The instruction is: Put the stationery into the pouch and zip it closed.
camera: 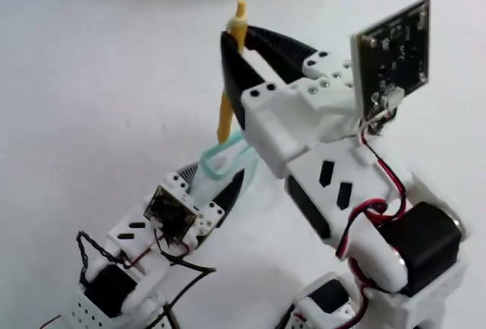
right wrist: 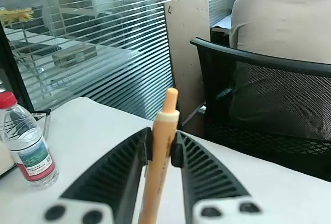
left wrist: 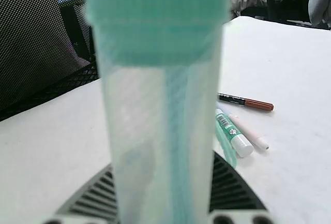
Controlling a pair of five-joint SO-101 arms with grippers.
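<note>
Right gripper (right wrist: 161,142) is clamping the orange pen (right wrist: 164,120) upright, lower end near the pouch (camera: 222,158) — left gripper (camera: 215,177) is pinching that pouch up, likely presenting its mouth for insertion; other stationery (left wrist: 231,133) is lying on the table (left wrist: 289,69)

I see the pouch (left wrist: 160,105) standing upright in the jaws of the left gripper (camera: 216,181); it is translucent mint-green mesh with a denser band across its top. The yellow-orange pen (camera: 230,78) is pinched near its upper end by the right gripper (camera: 235,40), almost vertical, with its lower end right at the pouch's top edge. Three more pieces lie close together on the white desk (left wrist: 289,69) — a black pen (left wrist: 245,101) with a red-brown cap, a green-and-white stick (left wrist: 231,133) near it, and a pale pink pen (left wrist: 251,133) right alongside the stick.
</note>
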